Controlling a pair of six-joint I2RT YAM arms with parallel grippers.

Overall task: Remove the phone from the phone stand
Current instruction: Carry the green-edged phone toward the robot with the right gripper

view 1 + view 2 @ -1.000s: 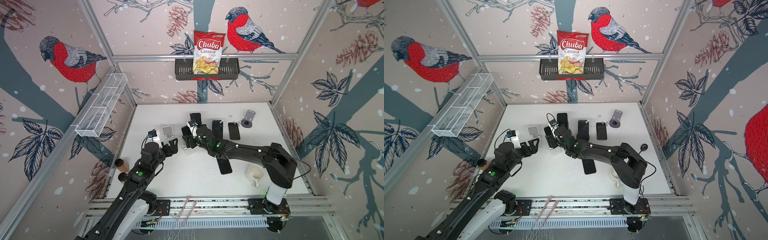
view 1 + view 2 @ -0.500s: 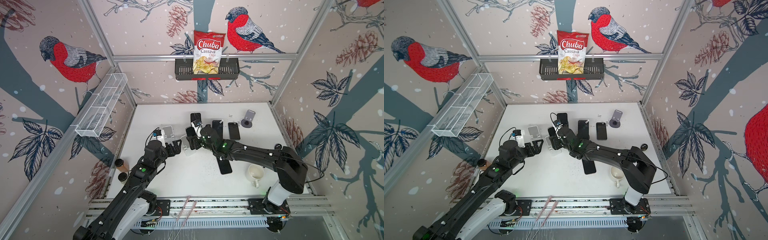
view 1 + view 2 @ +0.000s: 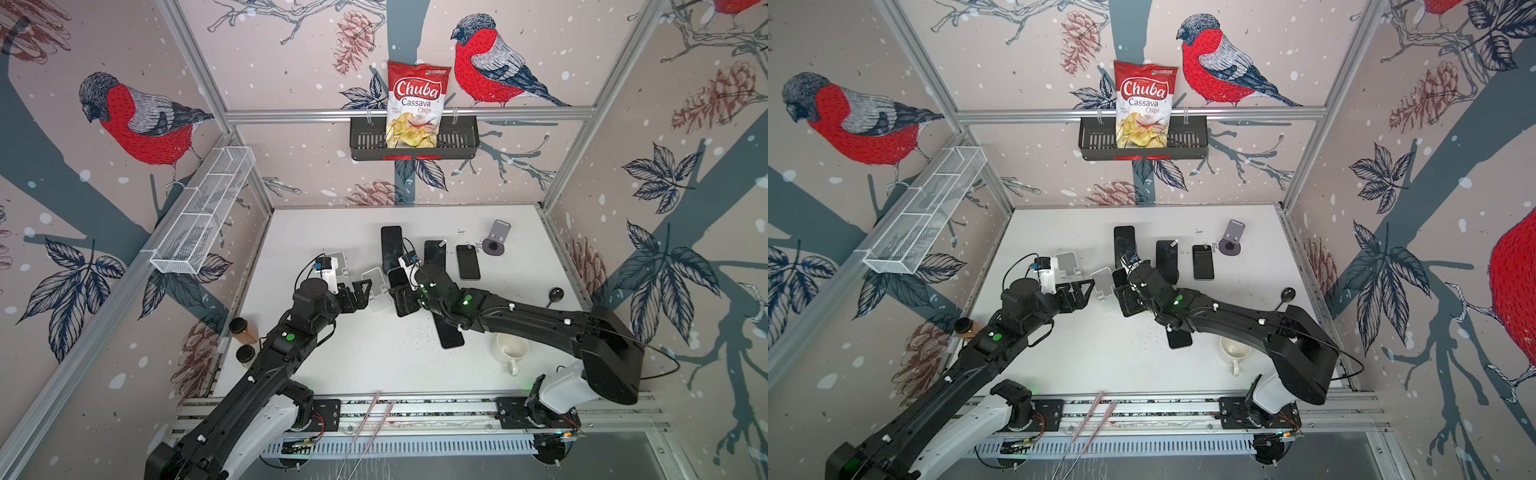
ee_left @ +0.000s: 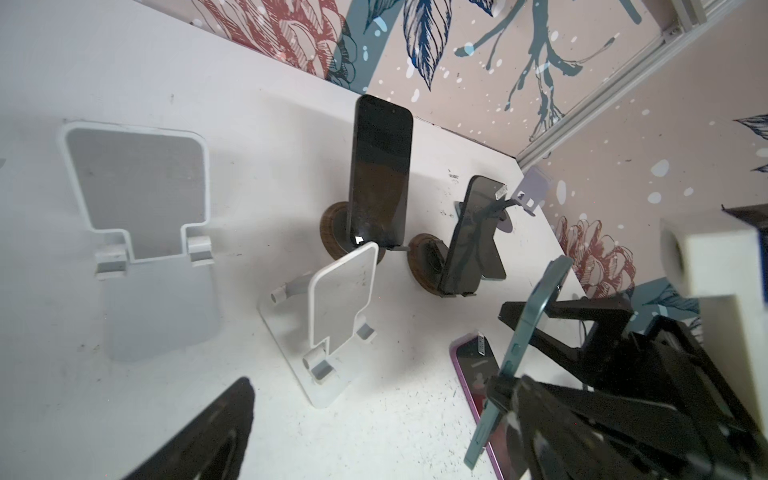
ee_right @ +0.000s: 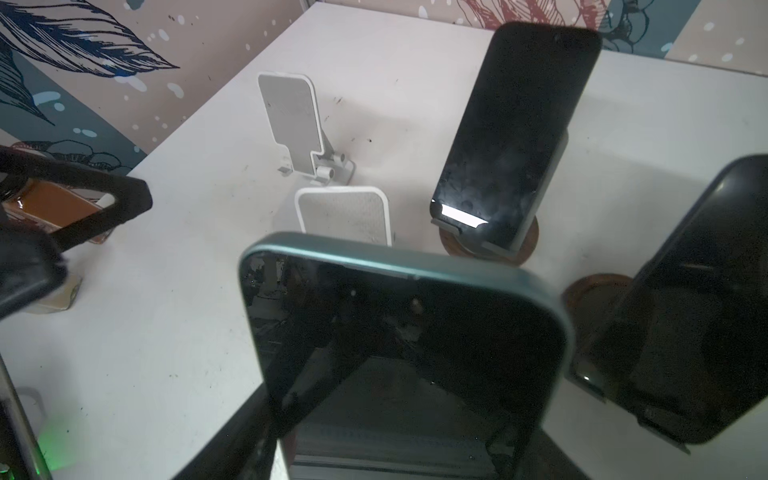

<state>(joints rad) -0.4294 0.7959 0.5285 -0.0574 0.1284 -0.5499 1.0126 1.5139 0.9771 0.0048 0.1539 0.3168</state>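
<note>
A dark phone with a teal edge [image 3: 400, 291] [image 4: 524, 345] [image 5: 415, 353] hangs tilted above the table, with my right gripper [image 3: 409, 299] [image 3: 1136, 297] shut on its lower part. The white phone stand [image 3: 375, 286] [image 3: 1102, 284] [image 4: 341, 307] stands empty just to its left, apart from the phone. In the right wrist view the stand [image 5: 345, 212] shows behind the phone's top edge. My left gripper [image 3: 360, 292] [image 3: 1082, 292] is open, close to the stand's left side and holding nothing. Both of its fingers [image 4: 212, 432] show in the left wrist view.
A second white stand [image 3: 338, 266] is further left. Two dark phones lean on wooden stands [image 3: 390, 249] [image 3: 434, 254] behind. A phone [image 3: 468, 262] and a purple stand [image 3: 496, 237] sit at back right. A purple phone [image 3: 449, 337], a mug [image 3: 509, 348] and a spoon [image 3: 555, 294] lie by the right arm, jars [image 3: 243, 330] at left.
My right gripper has carried the phone to the right, away from the white stand. My left gripper has moved a little right, closer to the stand, still open.
</note>
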